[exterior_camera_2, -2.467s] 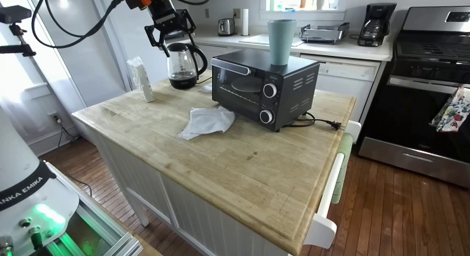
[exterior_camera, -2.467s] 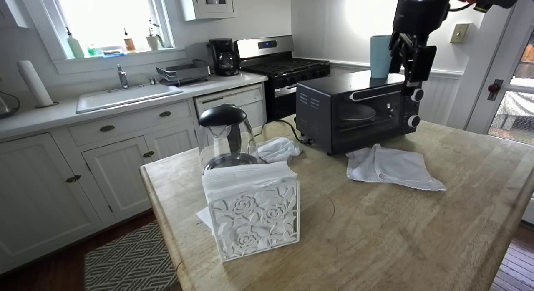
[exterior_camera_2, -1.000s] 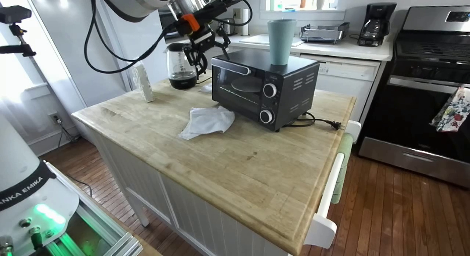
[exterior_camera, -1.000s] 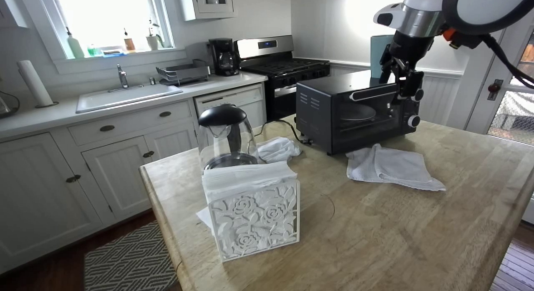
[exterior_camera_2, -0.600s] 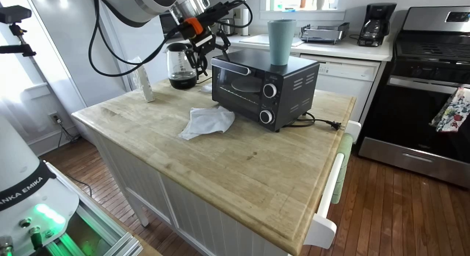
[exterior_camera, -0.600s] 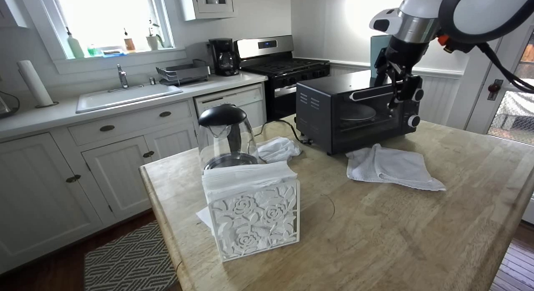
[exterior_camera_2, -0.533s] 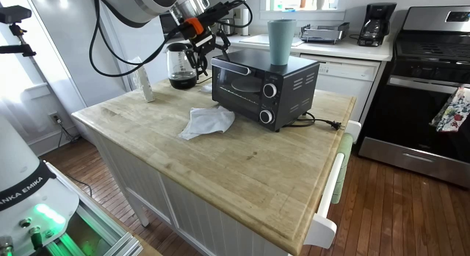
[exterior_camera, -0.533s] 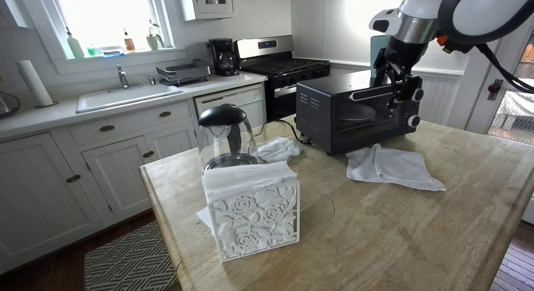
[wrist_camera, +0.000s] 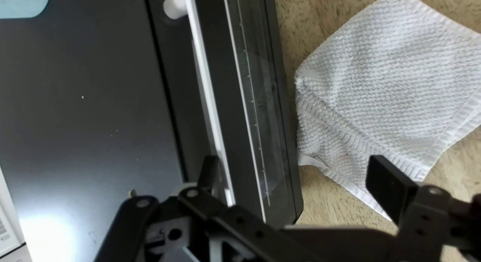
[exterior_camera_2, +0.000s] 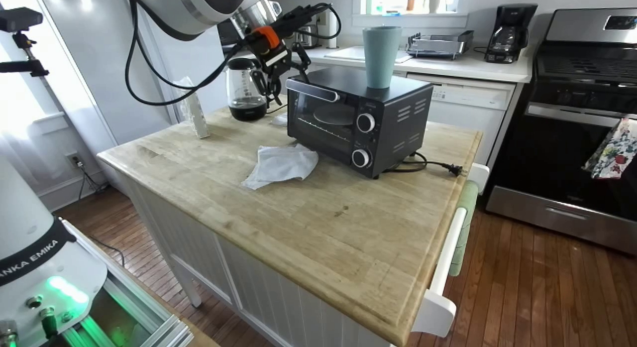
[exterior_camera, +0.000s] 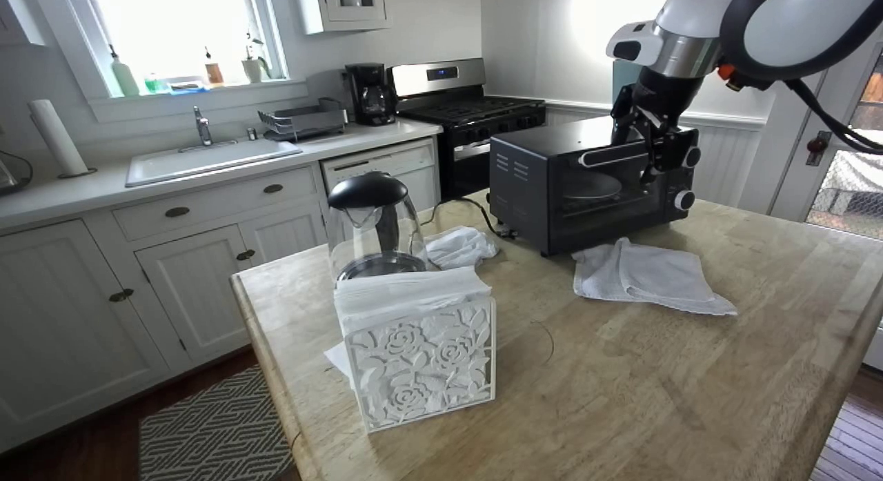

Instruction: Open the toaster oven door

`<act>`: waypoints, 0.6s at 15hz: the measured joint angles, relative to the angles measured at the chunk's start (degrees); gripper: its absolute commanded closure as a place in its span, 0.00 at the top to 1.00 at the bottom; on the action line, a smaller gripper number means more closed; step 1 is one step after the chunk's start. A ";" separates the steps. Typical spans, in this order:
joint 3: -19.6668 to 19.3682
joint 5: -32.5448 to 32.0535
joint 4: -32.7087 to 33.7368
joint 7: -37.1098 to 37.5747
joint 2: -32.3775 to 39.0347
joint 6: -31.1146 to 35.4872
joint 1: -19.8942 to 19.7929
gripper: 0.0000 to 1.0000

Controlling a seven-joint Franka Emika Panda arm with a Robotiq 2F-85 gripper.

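The window (exterior_camera: 176, 36) burns out white at ten o'clock in an exterior view; wrist-view glare whitens the toaster oven (wrist_camera: 139, 104) at eight o'clock.

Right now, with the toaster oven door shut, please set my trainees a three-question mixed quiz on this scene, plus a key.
1. True or false: the jaws are clamped shut on the bar handle.
2. Relative to the toaster oven, the blue-green cup stands: A) inside it; B) on top of it; C) in front of it.
3. Short answer: what lies on the wooden worktop just in front of the oven door?

Key: 1. False, they stand open. 2. B. 3. A white cloth.
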 measured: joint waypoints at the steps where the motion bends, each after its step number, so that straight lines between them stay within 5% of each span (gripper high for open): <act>1: 0.12 0.07 -0.06 -0.60 0.04 -0.29 0.00 1.00; 9: 2.81 4.88 -0.96 -1.85 -2.26 -12.79 1.01 1.00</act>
